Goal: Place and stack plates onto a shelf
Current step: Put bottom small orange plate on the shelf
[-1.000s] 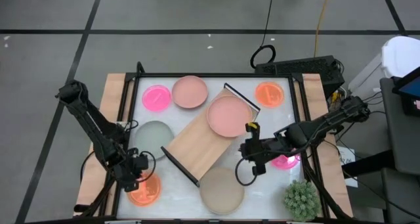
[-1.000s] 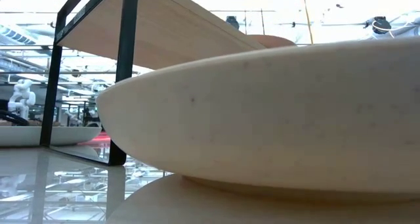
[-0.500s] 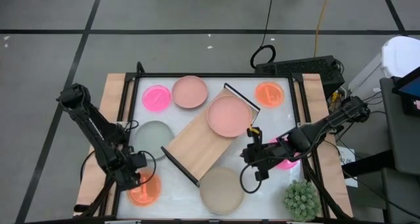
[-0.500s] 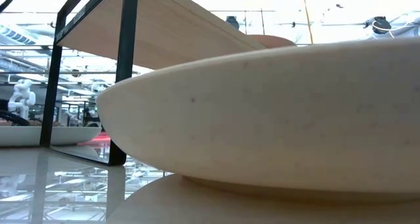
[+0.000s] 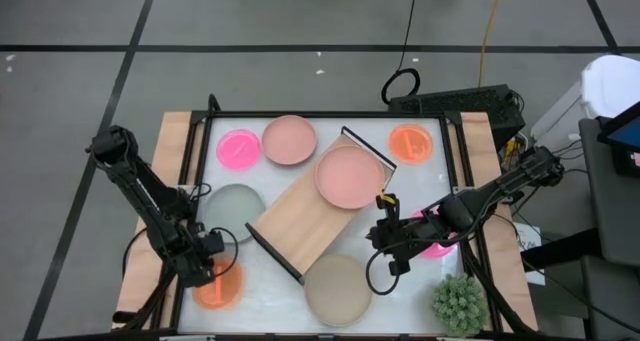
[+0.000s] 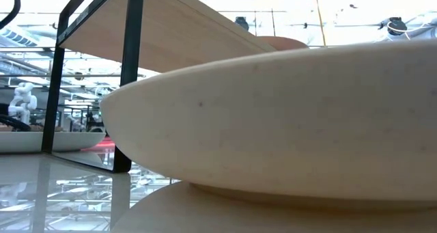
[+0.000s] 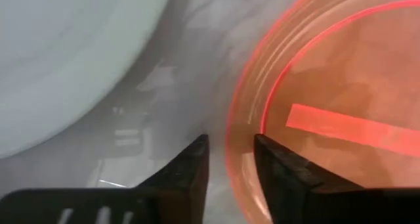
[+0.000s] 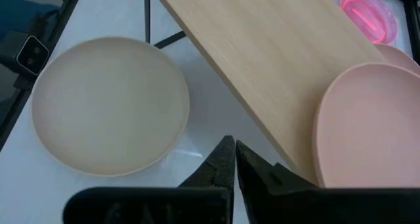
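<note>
My left gripper (image 5: pixel 205 269) is at the table's near left, closing on a translucent orange plate (image 5: pixel 220 287). My right gripper (image 5: pixel 388 243) hovers shut between the beige plate (image 5: pixel 338 289) and the light-wood shelf (image 5: pixel 312 219), touching nothing. The shelf lies slantwise mid-table, and a dusty pink plate (image 5: pixel 349 177) rests on its far end. On the table lie a second dusty pink plate (image 5: pixel 290 139), a neon pink plate (image 5: pixel 238 148), an orange plate (image 5: pixel 410 143) and a pale grey plate (image 5: pixel 235 209). Another neon pink plate (image 5: pixel 437 247) is partly hidden under the right arm. My left gripper (image 7: pixel 231 152) has the orange plate's rim (image 7: pixel 241 129) between its two fingers, one finger (image 7: pixel 190 166) outside the plate and the other inside it. The fingers point down from above. The plate lies flat on the table.
A spiky green plant (image 5: pixel 458 303) stands at the near right corner. In the low view the beige plate (image 6: pixel 273 124) fills the foreground, with the shelf (image 6: pixel 171 28) behind it. A black frame borders the table, with cables and equipment beyond its far right.
My right gripper has moved a little toward the table's near edge, staying shut.
</note>
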`<action>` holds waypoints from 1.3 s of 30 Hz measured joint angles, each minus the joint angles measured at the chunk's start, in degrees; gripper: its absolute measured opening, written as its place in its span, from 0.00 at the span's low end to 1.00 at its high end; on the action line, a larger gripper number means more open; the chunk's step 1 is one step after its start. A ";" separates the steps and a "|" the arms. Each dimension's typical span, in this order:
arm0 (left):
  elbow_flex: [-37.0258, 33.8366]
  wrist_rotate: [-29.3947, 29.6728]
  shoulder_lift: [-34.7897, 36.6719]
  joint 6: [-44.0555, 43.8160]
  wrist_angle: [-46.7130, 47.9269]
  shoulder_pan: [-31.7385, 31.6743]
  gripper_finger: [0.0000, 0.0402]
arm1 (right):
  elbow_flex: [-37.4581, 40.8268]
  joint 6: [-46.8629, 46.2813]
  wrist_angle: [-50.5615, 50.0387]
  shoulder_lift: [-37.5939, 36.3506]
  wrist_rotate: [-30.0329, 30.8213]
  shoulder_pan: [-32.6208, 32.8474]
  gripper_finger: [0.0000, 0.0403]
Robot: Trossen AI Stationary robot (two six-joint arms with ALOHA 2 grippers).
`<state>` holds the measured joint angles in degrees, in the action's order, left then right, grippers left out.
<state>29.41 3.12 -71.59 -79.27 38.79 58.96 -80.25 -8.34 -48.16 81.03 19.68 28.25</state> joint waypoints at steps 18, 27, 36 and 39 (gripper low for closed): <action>-0.11 -0.73 3.41 -0.78 -3.55 -0.11 0.01 | 0.00 0.02 0.35 -0.02 0.00 0.00 0.00; 2.13 -0.67 3.43 1.25 -2.43 -0.61 0.01 | 0.00 0.05 0.35 -0.02 0.00 0.00 0.00; 12.81 1.71 3.49 10.67 2.39 -4.53 0.00 | 0.00 0.24 0.35 -0.02 0.00 0.00 0.00; 15.84 3.05 3.49 15.69 3.16 -6.65 0.00 | 0.00 0.24 0.34 -0.02 0.00 0.00 0.00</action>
<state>45.25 6.17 -68.10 -63.57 41.95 52.31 -80.25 -8.10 -47.82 81.01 19.68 28.25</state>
